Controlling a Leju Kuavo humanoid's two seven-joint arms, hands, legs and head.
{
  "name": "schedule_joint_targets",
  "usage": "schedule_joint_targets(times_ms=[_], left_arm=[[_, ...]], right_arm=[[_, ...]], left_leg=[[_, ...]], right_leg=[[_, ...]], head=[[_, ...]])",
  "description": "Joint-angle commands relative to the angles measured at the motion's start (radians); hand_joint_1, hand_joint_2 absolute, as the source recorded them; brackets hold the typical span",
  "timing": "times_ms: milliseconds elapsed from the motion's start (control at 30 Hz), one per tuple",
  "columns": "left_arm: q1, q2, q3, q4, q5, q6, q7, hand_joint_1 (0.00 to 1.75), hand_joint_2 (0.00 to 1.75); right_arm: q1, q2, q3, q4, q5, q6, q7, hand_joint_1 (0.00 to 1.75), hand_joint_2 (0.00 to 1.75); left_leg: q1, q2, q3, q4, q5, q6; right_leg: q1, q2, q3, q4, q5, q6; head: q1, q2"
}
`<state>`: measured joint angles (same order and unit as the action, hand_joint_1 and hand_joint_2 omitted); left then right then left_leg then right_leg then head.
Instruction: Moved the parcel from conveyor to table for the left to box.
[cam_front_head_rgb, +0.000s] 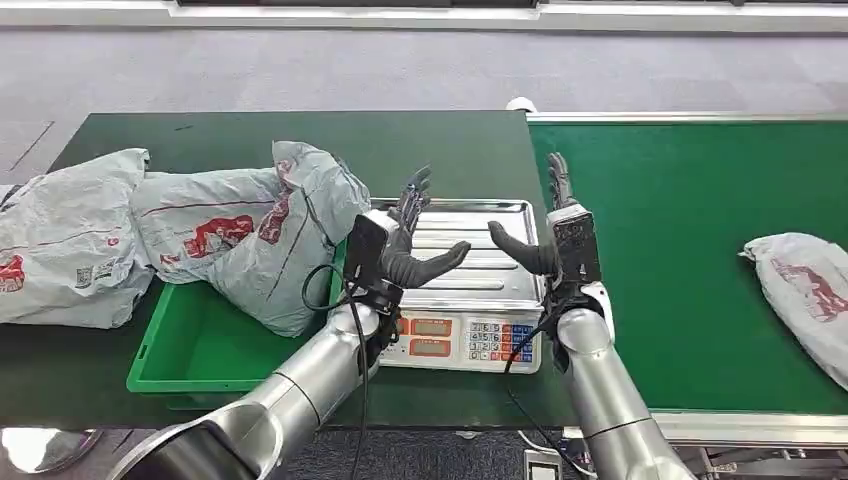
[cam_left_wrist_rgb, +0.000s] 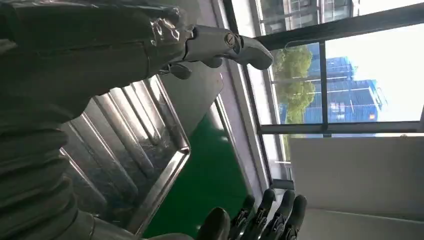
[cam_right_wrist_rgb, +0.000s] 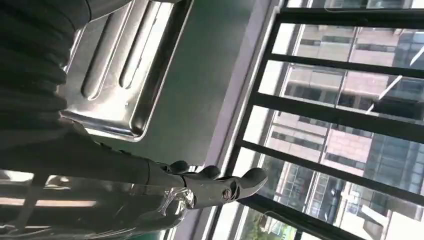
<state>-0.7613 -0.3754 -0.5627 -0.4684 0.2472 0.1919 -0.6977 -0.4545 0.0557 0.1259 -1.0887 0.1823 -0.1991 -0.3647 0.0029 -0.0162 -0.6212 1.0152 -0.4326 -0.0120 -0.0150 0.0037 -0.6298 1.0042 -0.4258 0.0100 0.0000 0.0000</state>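
A grey parcel (cam_front_head_rgb: 803, 295) with red print lies on the green conveyor (cam_front_head_rgb: 680, 210) at the right edge. My left hand (cam_front_head_rgb: 405, 240) and right hand (cam_front_head_rgb: 548, 235) hover above the steel pan of a scale (cam_front_head_rgb: 470, 265), both with fingers spread and thumbs toward each other, holding nothing. The left wrist view has my left hand's thumb (cam_left_wrist_rgb: 230, 45) over the ribbed pan (cam_left_wrist_rgb: 130, 145). The right wrist view has my right hand's fingers (cam_right_wrist_rgb: 220, 187) beside the pan (cam_right_wrist_rgb: 120, 65).
A green box (cam_front_head_rgb: 200, 350) stands left of the scale with a grey parcel (cam_front_head_rgb: 285, 235) leaning into it. Two more grey parcels (cam_front_head_rgb: 70, 235) lie on the dark green table (cam_front_head_rgb: 300, 130) at the left. The scale's keypad (cam_front_head_rgb: 460, 340) faces me.
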Motion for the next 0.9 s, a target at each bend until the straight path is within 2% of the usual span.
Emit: schedule_joint_targets(times_ms=[33, 133, 333, 433, 533, 567, 600, 700, 833, 900], left_arm=[[-0.048, 0.028, -0.016, 0.086, -0.021, 0.022, 0.000, 0.00, 1.75], [-0.035, 0.028, 0.036, 0.076, -0.066, 0.023, 0.000, 0.00, 1.75], [-0.033, 0.027, 0.051, 0.083, -0.077, 0.010, 0.000, 0.00, 1.75], [-0.033, 0.026, 0.051, 0.083, -0.077, 0.010, 0.000, 0.00, 1.75], [-0.035, 0.026, 0.051, 0.088, -0.076, 0.000, 0.000, 0.00, 1.75], [-0.037, 0.026, 0.050, 0.092, -0.078, 0.001, 0.000, 0.00, 1.75], [-0.038, 0.026, 0.044, 0.091, -0.081, 0.011, 0.000, 0.00, 1.75], [-0.039, 0.026, 0.036, 0.086, -0.065, 0.018, 0.000, 0.00, 1.75], [-0.037, 0.026, 0.024, 0.084, -0.048, 0.028, 0.000, 0.00, 1.75], [-0.036, 0.026, 0.017, 0.079, -0.033, 0.033, 0.000, 0.00, 1.75]], right_arm=[[-0.097, -0.030, 0.005, 0.198, -0.061, 0.019, -0.042, 0.00, 1.75], [-0.134, -0.026, 0.035, 0.241, -0.082, 0.000, -0.053, 0.00, 1.75], [-0.150, -0.022, 0.037, 0.246, -0.071, -0.032, -0.051, 0.00, 1.75], [-0.148, -0.023, 0.037, 0.247, -0.071, -0.031, -0.051, 0.00, 1.75], [-0.149, -0.023, 0.037, 0.249, -0.070, -0.036, -0.049, 0.00, 1.75], [-0.155, -0.026, 0.032, 0.260, -0.072, -0.040, -0.042, 0.00, 1.75], [-0.163, -0.032, 0.030, 0.275, -0.062, -0.066, -0.042, 0.00, 1.75], [-0.178, -0.054, 0.016, 0.321, -0.016, -0.141, -0.032, 0.00, 1.75], [-0.144, -0.099, -0.010, 0.381, 0.125, -0.332, 0.003, 0.00, 1.75], [-0.118, -0.113, -0.049, 0.413, 0.252, -0.447, 0.042, 0.00, 1.75]], left_leg=[[0.000, 0.003, 0.005, -0.001, -0.001, 0.000], [0.000, 0.004, 0.003, -0.001, -0.001, 0.000], [0.000, 0.005, 0.005, -0.001, -0.002, 0.000], [0.000, 0.002, 0.002, -0.001, 0.000, 0.000], [0.000, 0.003, 0.002, -0.001, -0.001, 0.000], [0.000, 0.006, 0.008, -0.002, -0.002, 0.000], [0.000, 0.003, 0.003, -0.001, -0.001, 0.000], [0.000, 0.002, 0.002, 0.000, -0.001, 0.000], [0.000, 0.001, 0.005, -0.002, -0.001, 0.000], [0.001, -0.001, 0.003, -0.001, 0.000, 0.000]], right_leg=[[0.001, 0.002, 0.004, -0.002, 0.000, -0.001], [0.000, 0.003, 0.003, -0.001, 0.000, 0.000], [0.000, 0.004, 0.004, -0.002, 0.000, -0.001], [0.000, 0.002, 0.001, -0.001, 0.000, 0.000], [0.000, 0.002, 0.002, 0.000, 0.000, 0.000], [0.001, 0.004, 0.007, -0.003, 0.000, -0.001], [0.000, 0.002, 0.002, -0.001, 0.000, 0.000], [0.000, 0.001, 0.002, -0.001, 0.000, 0.000], [0.001, -0.001, 0.006, -0.002, 0.000, 0.000], [0.001, -0.002, 0.004, -0.002, 0.000, 0.000]], head=[[0.000, 0.000], [0.000, 0.000], [0.000, 0.000], [0.000, 0.000], [0.000, 0.000], [0.000, 0.000], [0.000, 0.000], [0.000, 0.000], [0.000, 0.000], [0.000, 0.000]])
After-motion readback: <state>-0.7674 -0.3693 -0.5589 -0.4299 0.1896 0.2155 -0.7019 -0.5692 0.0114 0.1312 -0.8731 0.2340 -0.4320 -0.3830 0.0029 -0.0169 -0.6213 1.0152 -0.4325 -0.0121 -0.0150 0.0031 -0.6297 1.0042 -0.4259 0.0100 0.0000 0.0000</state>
